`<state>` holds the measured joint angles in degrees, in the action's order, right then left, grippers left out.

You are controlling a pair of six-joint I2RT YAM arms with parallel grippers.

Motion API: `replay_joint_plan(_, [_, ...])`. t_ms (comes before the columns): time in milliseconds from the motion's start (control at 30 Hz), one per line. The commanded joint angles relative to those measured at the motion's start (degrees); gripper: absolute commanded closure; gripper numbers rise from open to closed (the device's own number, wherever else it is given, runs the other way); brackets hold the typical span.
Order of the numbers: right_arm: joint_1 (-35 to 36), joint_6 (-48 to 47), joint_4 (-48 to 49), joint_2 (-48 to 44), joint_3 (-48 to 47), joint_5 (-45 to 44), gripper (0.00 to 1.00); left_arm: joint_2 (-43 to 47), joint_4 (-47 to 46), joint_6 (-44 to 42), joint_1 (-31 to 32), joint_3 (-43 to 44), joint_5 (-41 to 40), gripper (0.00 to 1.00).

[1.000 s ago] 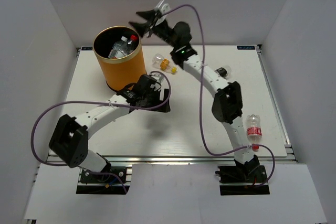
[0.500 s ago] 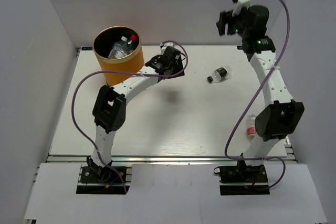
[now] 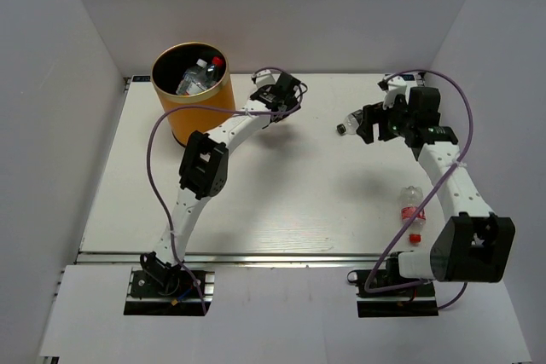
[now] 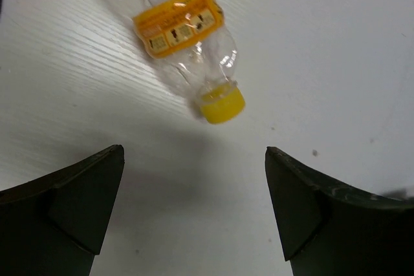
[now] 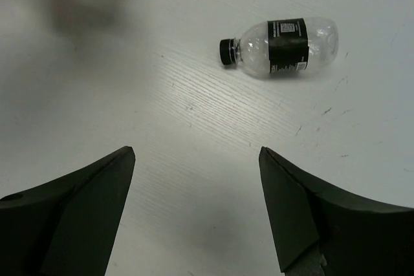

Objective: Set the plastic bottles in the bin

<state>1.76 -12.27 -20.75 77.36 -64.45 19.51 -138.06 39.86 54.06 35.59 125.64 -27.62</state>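
Observation:
The orange-yellow bin [image 3: 203, 110] stands at the back left with several plastic bottles [image 3: 196, 77] inside. My left gripper [image 3: 287, 101] hovers just right of it, open [image 4: 194, 149], above a clear bottle with a yellow label and yellow cap [image 4: 187, 37] lying on the table ahead of the fingertips. My right gripper [image 3: 368, 122] is open [image 5: 196, 151] and well above the table. A dark-labelled bottle with a black cap [image 5: 284, 46] lies on its side beyond those fingertips, its cap end [image 3: 342, 129] showing in the top view. Nothing is held.
A red-labelled bottle [image 3: 412, 209] lies beside the right arm's lower link near the front right. Purple cables loop from both arms. White walls close in the table at the back and sides.
The left arm has stretched from in front of the bin to its right, over the yellow-capped bottle. The right arm has swung from above the bin down to the dark-labelled bottle, its jaws opening.

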Motion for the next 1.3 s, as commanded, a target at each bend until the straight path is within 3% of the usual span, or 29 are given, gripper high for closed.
replay_joint_plan(0, [-1.06, 1.46, 5.01, -2.48, 3.27, 3.34, 0.17, -0.98, 3.21, 4.64, -1.23, 4.17, -5.51, 0.0])
replay_joint_plan(233, [-3.78, 3.3, 6.25, -4.76, 6.34, 6.6, 0.17, -4.41, 0.13, 4.65, -2.37, 7.94, -6.22, 0.0])
replay_joint_plan(467, [-4.57, 4.45, 6.95, -6.26, 9.07, 8.18, 0.17, -5.47, -4.34, 5.7, -3.43, 6.46, -4.38, 0.0])
replay_joint_plan(1267, [-5.01, 6.21, 6.6, -9.07, 13.47, 9.41, 0.18, -11.88, -7.51, 10.27, -7.21, 10.23, -2.62, 0.0])
